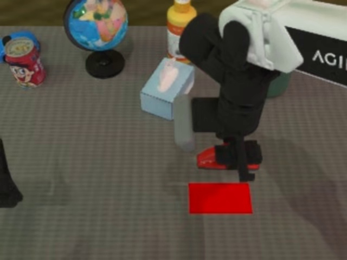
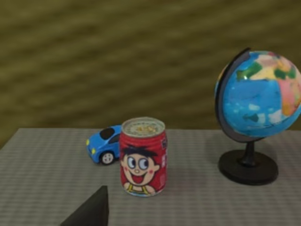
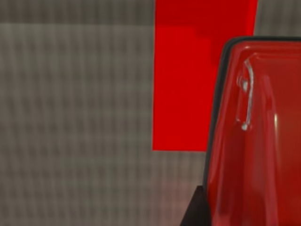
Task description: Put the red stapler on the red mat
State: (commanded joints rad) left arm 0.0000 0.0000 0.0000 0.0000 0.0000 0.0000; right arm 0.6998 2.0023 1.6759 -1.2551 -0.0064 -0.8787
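Observation:
The red stapler (image 1: 207,158) is glossy and elongated, and it hangs just behind the red mat (image 1: 220,198), a flat bright rectangle near the table's front centre. My right gripper (image 1: 238,156) is shut on the red stapler from above and covers its right half. In the right wrist view the red stapler (image 3: 256,141) fills the near side, with the red mat (image 3: 186,89) below and beyond it and one dark finger (image 3: 195,212) against the stapler's side. My left gripper (image 1: 6,187) is parked at the table's left edge, open and holding nothing.
A light blue tissue box (image 1: 167,88) and an orange bottle (image 1: 180,27) stand behind the stapler. A globe (image 1: 96,27) and a red cartoon-print can (image 1: 23,60) stand at the back left, with a blue toy car (image 2: 104,143) behind the can.

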